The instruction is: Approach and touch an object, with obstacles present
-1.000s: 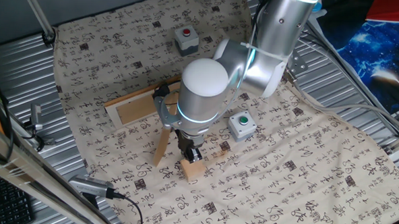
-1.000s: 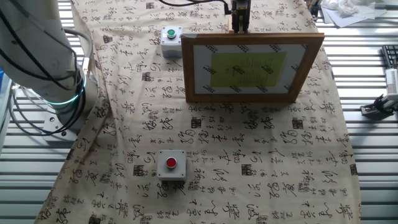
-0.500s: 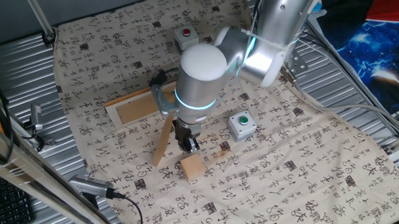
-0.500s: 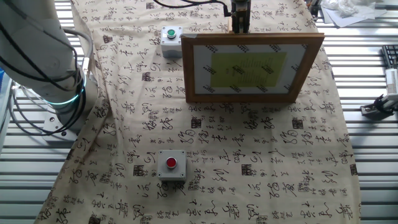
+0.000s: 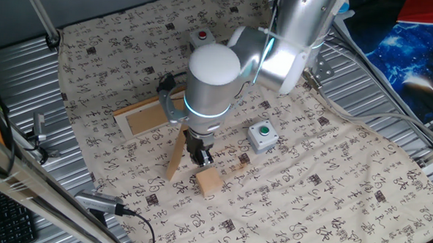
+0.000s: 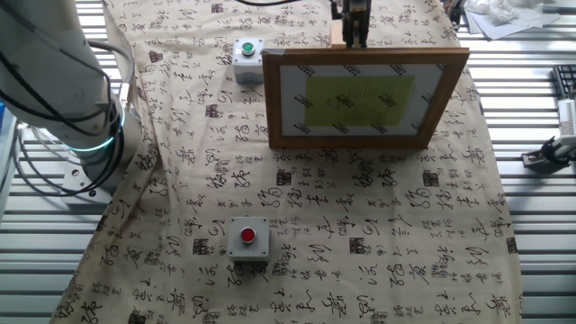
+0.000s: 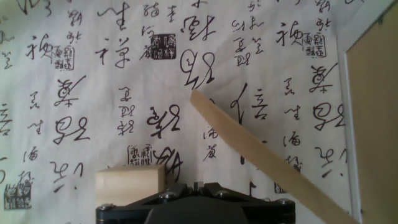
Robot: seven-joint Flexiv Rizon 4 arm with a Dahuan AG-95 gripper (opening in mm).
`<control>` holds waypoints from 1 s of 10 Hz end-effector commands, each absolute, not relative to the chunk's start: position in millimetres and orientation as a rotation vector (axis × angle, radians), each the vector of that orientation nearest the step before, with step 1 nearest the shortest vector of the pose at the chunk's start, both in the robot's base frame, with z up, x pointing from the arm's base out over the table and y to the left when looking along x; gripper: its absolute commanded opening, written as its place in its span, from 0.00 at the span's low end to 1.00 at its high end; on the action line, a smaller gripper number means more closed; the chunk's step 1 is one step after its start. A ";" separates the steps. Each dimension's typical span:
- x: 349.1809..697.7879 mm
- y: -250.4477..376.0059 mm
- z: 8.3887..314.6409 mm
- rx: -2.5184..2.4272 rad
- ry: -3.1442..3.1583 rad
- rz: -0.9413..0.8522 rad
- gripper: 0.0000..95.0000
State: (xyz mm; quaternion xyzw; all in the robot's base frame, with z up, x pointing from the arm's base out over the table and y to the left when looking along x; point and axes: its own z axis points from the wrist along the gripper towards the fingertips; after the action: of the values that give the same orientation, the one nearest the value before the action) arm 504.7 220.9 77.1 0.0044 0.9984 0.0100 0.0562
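Observation:
The object, a small tan wooden cube (image 5: 209, 181), sits on the patterned cloth; in the hand view it lies at the lower left (image 7: 129, 180). My gripper (image 5: 204, 159) hangs shut just above and behind it, apart from it, nothing held. The obstacle, a light-wood picture frame (image 5: 147, 115), stands left of the gripper with its prop leg (image 5: 177, 153) slanting down beside the fingers. In the other fixed view the gripper shows above the frame's top edge; a sliver of the cube (image 6: 337, 36) shows beside it. The hand view shows the prop leg (image 7: 249, 149) and frame edge (image 7: 373, 112).
A grey box with a green button (image 5: 262, 134) stands right of the gripper, and a grey box with a red button (image 5: 200, 37) stands at the back. In the other fixed view the green one (image 6: 245, 52) is left of the frame and the red one (image 6: 247, 238) is nearer the front.
The gripper has lifted off the cube and drawn back toward the prop leg. The cube has stayed where it was.

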 end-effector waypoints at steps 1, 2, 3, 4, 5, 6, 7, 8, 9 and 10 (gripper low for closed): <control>510.7 218.0 100.2 0.018 3.044 0.029 0.00; 515.0 214.4 111.6 0.018 3.048 0.031 0.00; 517.9 210.2 119.9 0.015 3.050 0.035 0.00; 523.8 201.0 138.4 0.005 3.062 0.042 0.00; 529.5 197.3 151.4 0.000 3.072 0.047 0.00; 535.5 197.2 160.9 -0.006 3.079 0.044 0.00; 548.6 196.3 178.3 -0.009 3.091 0.048 0.00; 558.2 193.6 195.5 -0.015 3.103 0.052 0.00; 563.9 190.1 208.9 -0.021 3.112 0.054 0.00; 569.4 184.4 224.4 -0.029 3.120 0.060 0.00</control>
State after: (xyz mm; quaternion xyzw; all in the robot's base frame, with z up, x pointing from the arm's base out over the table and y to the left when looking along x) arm 570.3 184.5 225.2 -0.0093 0.9998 0.0185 0.0083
